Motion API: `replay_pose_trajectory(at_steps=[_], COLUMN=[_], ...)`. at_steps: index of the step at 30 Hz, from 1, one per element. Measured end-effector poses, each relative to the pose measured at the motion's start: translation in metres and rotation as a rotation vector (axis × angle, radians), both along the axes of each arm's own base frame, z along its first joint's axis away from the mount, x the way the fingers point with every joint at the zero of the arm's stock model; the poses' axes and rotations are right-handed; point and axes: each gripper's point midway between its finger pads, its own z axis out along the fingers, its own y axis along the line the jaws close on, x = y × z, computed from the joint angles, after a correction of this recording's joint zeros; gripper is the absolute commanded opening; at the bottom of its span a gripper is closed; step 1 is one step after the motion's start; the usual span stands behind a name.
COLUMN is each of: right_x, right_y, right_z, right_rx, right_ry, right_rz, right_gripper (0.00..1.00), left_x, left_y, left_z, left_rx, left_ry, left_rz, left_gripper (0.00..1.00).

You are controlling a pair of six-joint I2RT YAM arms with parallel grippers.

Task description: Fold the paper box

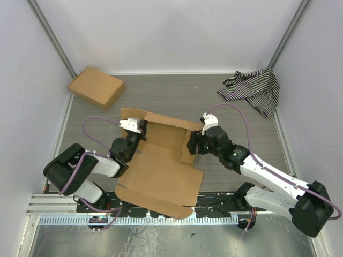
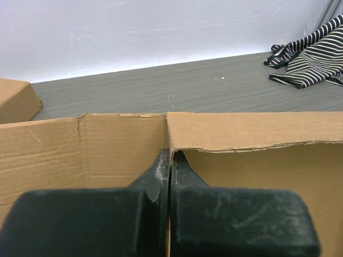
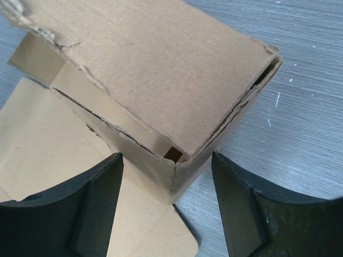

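The paper box (image 1: 161, 171) lies half formed in the middle of the table: a flat brown cardboard sheet toward me, with raised walls at its far end. My left gripper (image 1: 138, 140) is shut on the upper edge of the left wall (image 2: 252, 128), its fingertips (image 2: 162, 163) pinching the thin cardboard beside a corner fold. My right gripper (image 1: 190, 143) is open at the box's right corner. In the right wrist view its fingers (image 3: 102, 182) straddle that raised corner (image 3: 174, 171) without touching it, and a flap (image 3: 161, 69) is folded over the top.
A second brown cardboard box (image 1: 96, 87), fully formed, sits at the back left and shows at the left wrist view's edge (image 2: 16, 99). A striped black-and-white cloth (image 1: 254, 90) (image 2: 311, 53) lies at the back right. White walls enclose the table.
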Motion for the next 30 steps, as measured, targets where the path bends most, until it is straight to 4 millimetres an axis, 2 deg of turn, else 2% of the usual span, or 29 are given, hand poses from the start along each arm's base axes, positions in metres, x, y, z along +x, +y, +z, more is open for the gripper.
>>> replay_pose_trajectory(at_steps=[8, 19, 21, 23, 25, 30], right_x=[0.012, 0.009, 0.01, 0.012, 0.013, 0.012], right_y=[-0.007, -0.017, -0.019, -0.02, -0.018, -0.02], right_z=[-0.005, -0.007, -0.007, -0.007, -0.006, -0.001], right_rx=[-0.064, -0.123, -0.131, -0.141, -0.15, -0.164], right_ry=[0.021, 0.017, 0.016, 0.016, 0.017, 0.025], right_rz=[-0.138, -0.218, -0.235, -0.253, -0.265, -0.296], right_gripper=[0.54, 0.48, 0.51, 0.62, 0.67, 0.74], left_x=[0.0, 0.0, -0.001, -0.002, -0.003, -0.008], left_y=[0.0, -0.004, -0.004, -0.005, -0.007, -0.011], left_z=[-0.001, 0.006, 0.007, 0.01, 0.013, 0.021], left_rx=[0.012, 0.023, 0.024, 0.024, 0.025, 0.021], left_ry=[-0.001, -0.003, -0.001, -0.003, -0.006, -0.021], left_rz=[0.0, -0.006, -0.009, -0.013, -0.02, -0.041], left_gripper=[0.0, 0.0, 0.0, 0.0, 0.0, 0.0])
